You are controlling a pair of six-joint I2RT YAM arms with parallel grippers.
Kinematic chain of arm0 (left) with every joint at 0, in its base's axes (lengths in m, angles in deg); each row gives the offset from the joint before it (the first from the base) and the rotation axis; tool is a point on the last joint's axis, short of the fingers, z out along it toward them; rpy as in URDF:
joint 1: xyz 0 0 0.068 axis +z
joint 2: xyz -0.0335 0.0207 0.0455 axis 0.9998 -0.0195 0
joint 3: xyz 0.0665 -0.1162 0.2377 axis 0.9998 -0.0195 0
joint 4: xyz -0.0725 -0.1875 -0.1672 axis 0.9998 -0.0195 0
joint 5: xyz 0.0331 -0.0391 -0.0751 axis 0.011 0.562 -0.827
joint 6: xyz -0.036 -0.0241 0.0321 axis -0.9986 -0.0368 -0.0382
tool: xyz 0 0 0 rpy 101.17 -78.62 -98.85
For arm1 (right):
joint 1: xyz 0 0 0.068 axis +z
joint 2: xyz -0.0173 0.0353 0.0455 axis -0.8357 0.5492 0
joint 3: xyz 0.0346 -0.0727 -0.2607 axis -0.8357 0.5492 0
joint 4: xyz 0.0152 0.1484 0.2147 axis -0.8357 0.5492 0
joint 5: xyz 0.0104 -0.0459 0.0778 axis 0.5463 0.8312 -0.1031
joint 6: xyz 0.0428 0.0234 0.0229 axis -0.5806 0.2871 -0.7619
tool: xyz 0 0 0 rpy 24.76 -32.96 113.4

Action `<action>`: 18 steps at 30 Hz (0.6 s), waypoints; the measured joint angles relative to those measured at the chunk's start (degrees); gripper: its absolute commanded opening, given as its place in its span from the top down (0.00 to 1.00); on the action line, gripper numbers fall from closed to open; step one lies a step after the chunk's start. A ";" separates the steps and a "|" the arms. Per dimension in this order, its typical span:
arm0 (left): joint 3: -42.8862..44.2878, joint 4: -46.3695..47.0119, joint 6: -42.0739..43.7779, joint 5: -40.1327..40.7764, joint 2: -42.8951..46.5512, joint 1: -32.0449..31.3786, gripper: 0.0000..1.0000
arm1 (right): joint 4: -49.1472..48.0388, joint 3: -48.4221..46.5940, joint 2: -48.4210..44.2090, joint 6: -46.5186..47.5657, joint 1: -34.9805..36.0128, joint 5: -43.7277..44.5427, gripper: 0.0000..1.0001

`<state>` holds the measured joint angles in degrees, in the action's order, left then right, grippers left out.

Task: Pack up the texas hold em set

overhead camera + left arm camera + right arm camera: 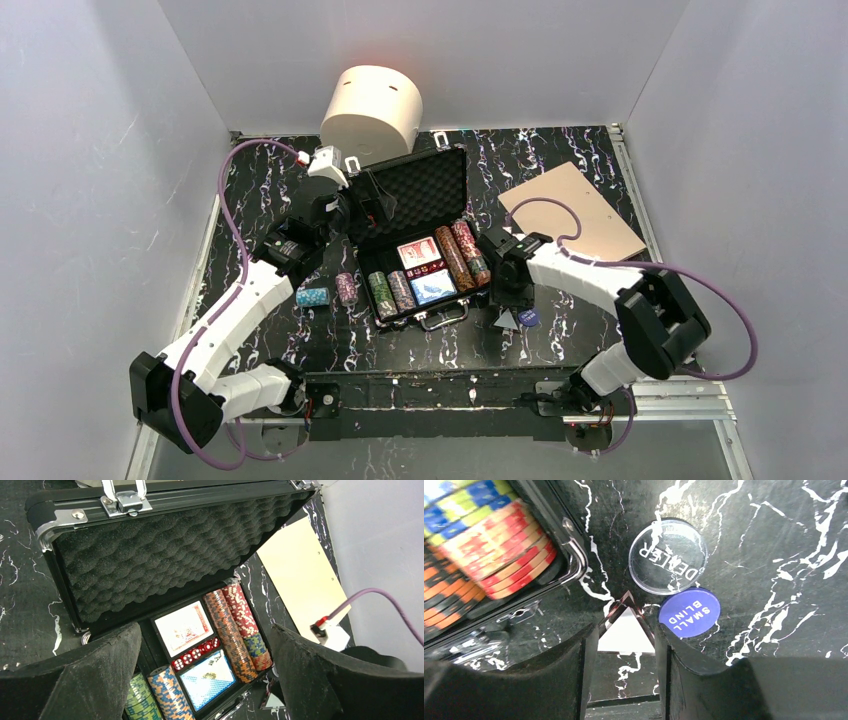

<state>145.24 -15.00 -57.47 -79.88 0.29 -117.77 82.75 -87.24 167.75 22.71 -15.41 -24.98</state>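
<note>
The black briefcase [420, 185] lies open mid-table, its foam lid [165, 555] raised. Inside are striped chip stacks [232, 630], a red deck [184, 627], a blue deck [207, 677] and red dice [195, 652]. My left gripper [368, 208] is wide open and empty, by the lid's left end, looking down into the case [205, 680]. My right gripper [509, 300] is open, its fingers over a clear triangular marker [626, 630] on the table, corners hidden. A clear DEALER button [668, 555] and a blue SMALL BLIND button [689, 612] lie beside it. No yellow button shows.
A teal chip stack [312, 296] and a pink one [346, 288] lie on the table left of the case. The tan board [575, 210] lies at the right, the cream cylinder [372, 110] behind the case. The case's corner [574, 555] is close left of my right gripper.
</note>
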 measured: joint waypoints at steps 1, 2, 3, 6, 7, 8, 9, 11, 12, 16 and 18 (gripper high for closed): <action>0.00 -0.11 0.00 0.20 0.00 0.00 0.02 | 0.26 -0.07 -1.16 -0.15 0.00 0.55 0.45; 0.00 -0.22 0.00 0.33 0.00 0.00 0.02 | 0.31 -0.09 -2.27 -0.20 -0.02 0.90 0.44; 0.00 -0.37 0.00 0.44 0.00 0.00 0.02 | 0.26 -0.09 -3.32 -0.20 -0.04 1.09 0.42; 0.00 -0.68 0.00 0.63 0.04 0.00 0.02 | 0.22 -0.09 -4.59 -0.37 -0.07 1.09 0.36; 0.00 -0.74 0.02 0.70 0.09 0.00 0.02 | 0.28 -0.09 -4.44 -0.63 -0.07 1.01 0.34; 0.00 -0.83 0.02 0.79 0.15 0.00 0.02 | 0.33 -0.09 -4.26 -0.98 -0.07 0.94 0.33; 0.00 -0.94 0.02 0.87 0.31 0.00 0.02 | 0.39 -0.09 -4.09 -1.36 -0.07 0.87 0.31; 0.00 -0.94 0.02 0.92 0.70 0.00 0.02 | 0.57 -0.09 -4.02 -2.36 -0.07 0.83 0.26; 0.00 -0.96 0.04 0.94 0.87 0.00 0.02 | 0.61 -0.09 -4.07 -2.78 -0.07 0.83 0.24; 0.00 -0.94 0.04 1.11 1.55 0.00 0.02 | 1.01 0.20 -4.74 -4.98 -0.39 -0.24 0.12; 0.00 -0.94 0.04 1.14 1.66 0.00 0.02 | 1.33 0.68 -5.46 -6.12 -0.46 -1.25 0.08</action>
<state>145.24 -15.94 -57.43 -78.75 1.96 -117.77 84.08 -86.56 162.28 16.59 -15.87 -26.23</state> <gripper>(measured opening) 0.980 0.869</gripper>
